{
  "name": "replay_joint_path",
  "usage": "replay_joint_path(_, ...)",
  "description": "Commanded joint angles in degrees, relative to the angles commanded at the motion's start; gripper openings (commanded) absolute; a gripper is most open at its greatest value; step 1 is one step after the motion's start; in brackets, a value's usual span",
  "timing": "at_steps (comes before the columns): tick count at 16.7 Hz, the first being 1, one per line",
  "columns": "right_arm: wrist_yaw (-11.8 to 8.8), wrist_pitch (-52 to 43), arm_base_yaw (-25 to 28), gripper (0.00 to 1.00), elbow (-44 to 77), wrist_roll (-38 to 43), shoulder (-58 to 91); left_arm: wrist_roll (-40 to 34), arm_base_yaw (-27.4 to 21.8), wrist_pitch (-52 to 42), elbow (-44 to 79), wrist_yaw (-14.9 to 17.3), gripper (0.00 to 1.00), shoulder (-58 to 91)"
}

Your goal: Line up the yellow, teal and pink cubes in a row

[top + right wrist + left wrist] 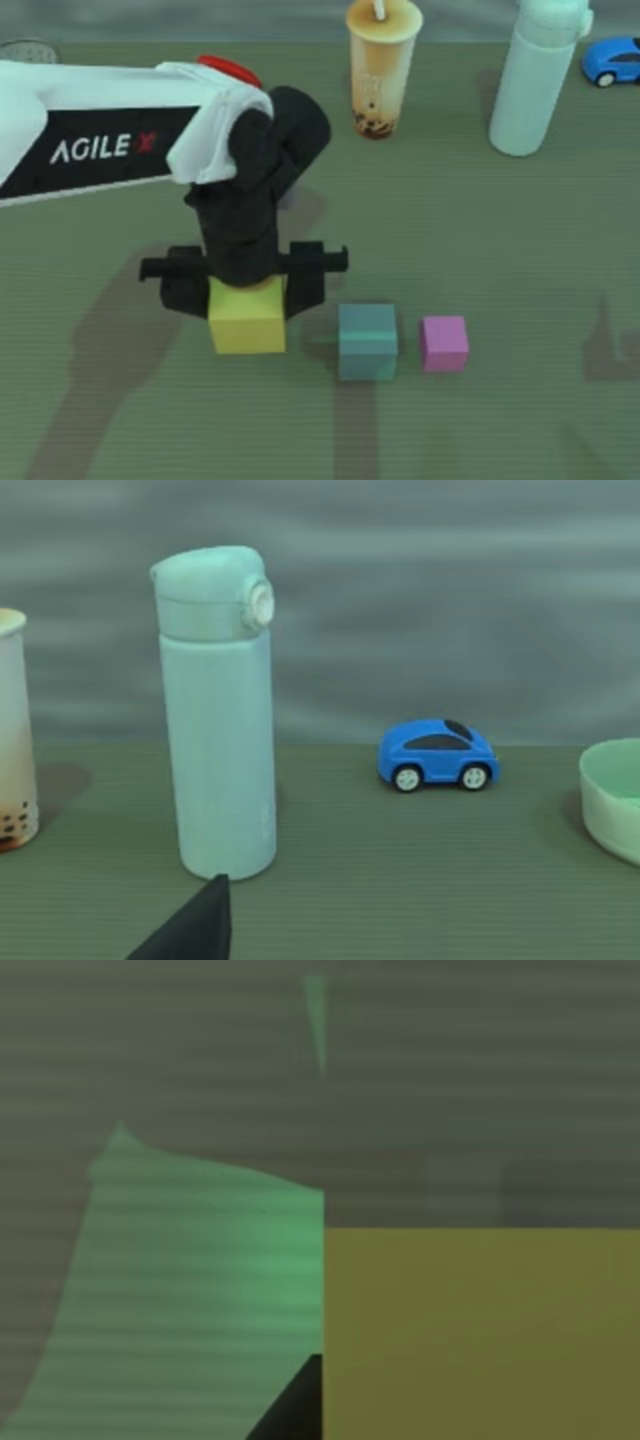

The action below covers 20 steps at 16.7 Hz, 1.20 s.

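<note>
The yellow cube (247, 320) rests low at the left end of a row, between the fingers of my left gripper (247, 297), which is shut on it from above. In the left wrist view the yellow cube (480, 1335) fills the lower right of the frame, with a dark finger (295, 1410) pressed against its side. To its right stand the teal cube (367, 342), a gap away, and then the pink cube (444, 343). My right arm is out of the top view. Its wrist view shows a single dark fingertip (200, 930) set far to one side, so my right gripper (285, 955) is open and holds nothing.
At the back stand a bubble tea cup (383, 70), a tall pale bottle (535, 75) and a blue toy car (612, 60). The right wrist view also shows part of a pale green bowl (615, 800). A grey round object (25, 48) sits at the back left.
</note>
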Motion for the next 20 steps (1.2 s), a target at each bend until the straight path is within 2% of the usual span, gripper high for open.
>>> replay_joint_path(6, 0.0, 0.0, 0.0, 1.0, 0.0, 0.0, 0.0, -0.1, -0.1, 3.2, -2.6, 0.0, 0.0, 1.2)
replay_joint_path(19, 0.0, 0.0, 0.0, 1.0, 0.0, 0.0, 0.0, -0.1, -0.1, 3.2, -2.6, 0.0, 0.98, 1.2)
replay_joint_path(20, 0.0, 0.0, 0.0, 1.0, 0.0, 0.0, 0.0, -0.1, -0.1, 3.2, -2.6, 0.0, 1.0, 1.2)
